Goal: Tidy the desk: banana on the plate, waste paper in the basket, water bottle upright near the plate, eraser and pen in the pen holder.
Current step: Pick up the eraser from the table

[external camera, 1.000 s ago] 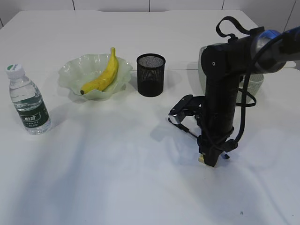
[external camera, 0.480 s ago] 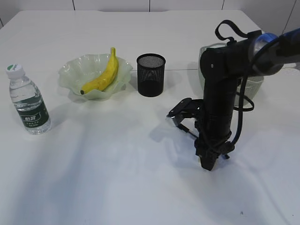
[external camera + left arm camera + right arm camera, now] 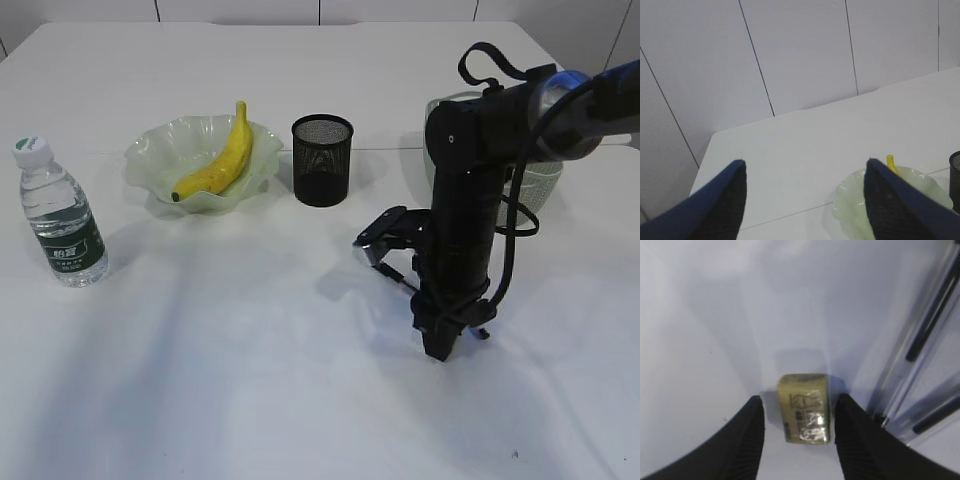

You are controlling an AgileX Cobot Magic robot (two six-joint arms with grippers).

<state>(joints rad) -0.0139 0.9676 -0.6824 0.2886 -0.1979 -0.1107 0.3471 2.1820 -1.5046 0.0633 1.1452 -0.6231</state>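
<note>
A: The right claw (image 3: 795, 440) stands straight down on the table (image 3: 250, 380), its jaws about half open with the eraser (image 3: 805, 410) lying between them. There is a gap on both sides, so it has hold of nothing.

B: The gap looks narrower on the right side. If the jaws close off-centre, one finger could push the eraser sideways before the other arrives, and it may twist or pop out.

A: The pen (image 3: 925, 340) is another worry. It lies just beside the right finger, and a nudge could roll it off across the table.

B: And the carry afterwards?

A: The mesh pen holder (image 3: 322, 160) sits well apart, beside the plate (image 3: 160, 150). A shallow pinch on the wrapper could let the eraser slip on the way, or a low approach could tip the holder over.

B: The left claw (image 3: 805, 200)?

A: Wide open, empty, raised above the plate end. The banana (image 3: 218, 160) is already on the plate and the bottle (image 3: 60, 215) stands upright to its left, though perhaps a bit far from it.
</note>
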